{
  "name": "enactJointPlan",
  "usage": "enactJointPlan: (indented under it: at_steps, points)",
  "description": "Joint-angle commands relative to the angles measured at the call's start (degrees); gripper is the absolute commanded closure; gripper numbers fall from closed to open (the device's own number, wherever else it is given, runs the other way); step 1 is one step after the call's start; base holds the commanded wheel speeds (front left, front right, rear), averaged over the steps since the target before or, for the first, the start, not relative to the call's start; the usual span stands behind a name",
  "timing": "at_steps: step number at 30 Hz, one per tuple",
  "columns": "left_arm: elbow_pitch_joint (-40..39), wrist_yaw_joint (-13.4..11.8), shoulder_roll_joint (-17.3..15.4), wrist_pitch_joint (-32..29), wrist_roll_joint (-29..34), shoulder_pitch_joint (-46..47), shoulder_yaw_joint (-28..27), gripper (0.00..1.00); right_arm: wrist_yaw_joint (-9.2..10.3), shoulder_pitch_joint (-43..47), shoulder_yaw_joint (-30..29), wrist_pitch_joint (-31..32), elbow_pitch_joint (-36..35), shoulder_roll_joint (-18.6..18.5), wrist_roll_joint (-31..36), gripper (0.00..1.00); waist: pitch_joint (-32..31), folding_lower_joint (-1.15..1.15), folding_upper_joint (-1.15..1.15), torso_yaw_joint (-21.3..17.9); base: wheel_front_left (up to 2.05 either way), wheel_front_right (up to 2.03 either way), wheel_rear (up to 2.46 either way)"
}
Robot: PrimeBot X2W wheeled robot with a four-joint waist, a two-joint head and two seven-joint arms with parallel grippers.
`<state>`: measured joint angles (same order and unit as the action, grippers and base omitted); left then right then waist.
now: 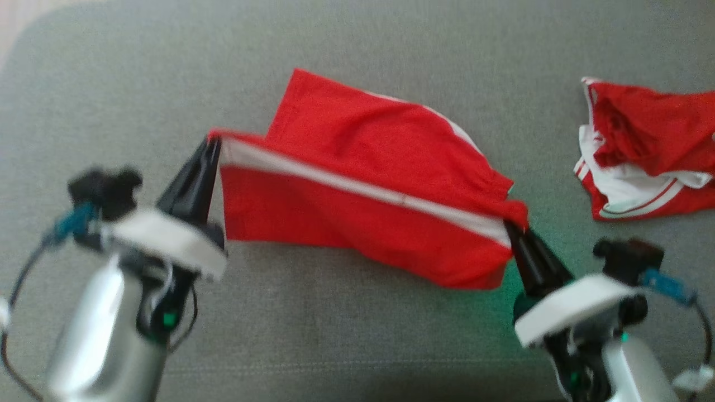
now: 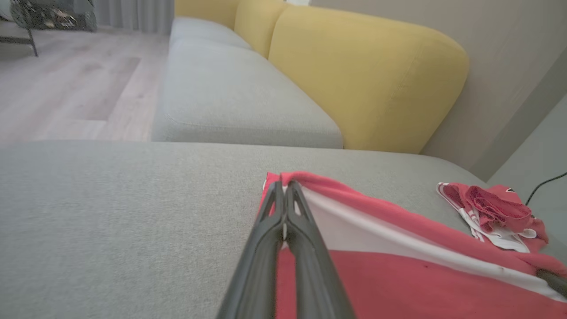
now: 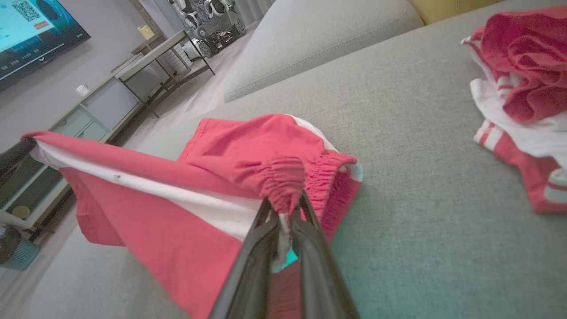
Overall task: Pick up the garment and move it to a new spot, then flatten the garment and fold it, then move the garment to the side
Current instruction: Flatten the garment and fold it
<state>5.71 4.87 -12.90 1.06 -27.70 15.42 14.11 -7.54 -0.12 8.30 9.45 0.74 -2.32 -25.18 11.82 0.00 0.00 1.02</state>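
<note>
Pinches a hem corner of the red shorts (image 1: 363,223) at the very tips of the left gripper (image 1: 214,144), both long dark fingers pressed tight together on the cloth. Does likewise with the right gripper (image 1: 511,226), clamped on the gathered elastic waistband at the opposite end, a small bunch of fabric squeezed between the fingertips. Holds the near edge of the shorts stretched between the two pinches, with the white side stripe running straight from one to the other. Lets the red panel below the stripe hang down toward the grey seat cushion (image 1: 357,335), contact at the lowest edge impossible to judge. Leaves the other leg of the shorts lying on the cushion beyond the stripe, its hem pointing toward the left. Finds a second garment (image 1: 648,151), red and white and crumpled, well apart to the right on the same cushion, touched by neither gripper. Takes in, past the cushion in the left wrist view, another grey seat (image 2: 230,88) with a yellow backrest (image 2: 363,75) and a pale wooden floor (image 2: 66,84). Takes in, from the right wrist view, a lit screen (image 3: 31,31) on the wall above a low cabinet (image 3: 88,117).
</note>
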Motion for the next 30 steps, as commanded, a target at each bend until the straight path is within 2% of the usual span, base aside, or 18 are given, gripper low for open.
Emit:
enactJointPlan:
  at_steps: [1, 8, 14, 21, 22, 23, 24, 25, 30]
  points:
    - [0.7, 0.6, -1.6, -1.2, -1.1, 5.1, -1.6, 1.0, 0.05, -3.5, 0.5, 0.9, -0.8, -0.6, -1.4, 1.0, 2.8, 0.0, 0.0, -0.9, 0.0, 0.0, 0.0]
    - [13.3, 2.2, -1.4, -3.2, -3.7, 19.8, 1.6, 1.0, 0.05, -12.9, -0.9, 2.6, 4.6, -0.6, -1.6, 1.0, 6.8, 0.0, 0.0, -2.3, 0.0, 0.0, 0.0]
    - [26.1, 2.6, -1.5, -1.4, -6.1, 31.3, 5.1, 1.0, 0.05, -20.5, 0.9, 1.8, 10.7, -0.6, -3.7, 1.0, 10.0, 0.0, 0.0, -4.6, 0.0, 0.0, 0.0]
    - [36.5, 2.6, -2.0, 2.0, -12.3, 38.5, 10.8, 1.0, 0.05, -25.7, 4.3, -1.4, 16.4, -0.6, -6.4, 1.0, 12.1, 0.0, 0.0, -6.8, 0.0, 0.0, 0.0]
    - [37.6, 2.6, -2.1, 2.5, -13.3, 39.1, 11.4, 1.0, 0.05, -26.1, 4.8, -1.9, 16.8, -0.6, -6.8, 0.8, 12.3, 0.0, 0.0, -6.9, 0.0, 0.0, 0.0]
    - [38.6, 2.6, -2.3, 3.0, -14.1, 39.7, 12.1, 0.78, 0.05, -26.4, 5.2, -2.4, 17.2, -0.6, -7.1, 0.4, 12.5, 0.0, 0.0, -7.1, 0.0, 0.0, 0.0]
    - [39.4, 2.6, -2.4, 3.7, -14.9, 40.2, 12.6, 0.26, 0.05, -26.6, 5.7, -2.8, 17.5, -0.6, -7.4, 0.0, 12.5, 0.0, 0.0, -7.2, 0.0, 0.0, 0.0]
    - [40.2, 2.6, -2.6, 4.4, -15.6, 40.5, 13.3, 0.0, 0.05, -26.8, 6.2, -3.1, 17.7, -0.6, -7.7, 0.0, 12.5, 0.0, 0.0, -7.3, 0.0, 0.0, 0.0]
    - [42.1, 2.6, -4.5, 10.5, -17.2, 40.8, 16.4, 0.0, 0.05, -25.8, 7.5, -4.7, 15.4, -0.6, -3.9, 0.0, 11.8, 0.0, 0.0, -7.1, 0.0, 0.0, 0.0]
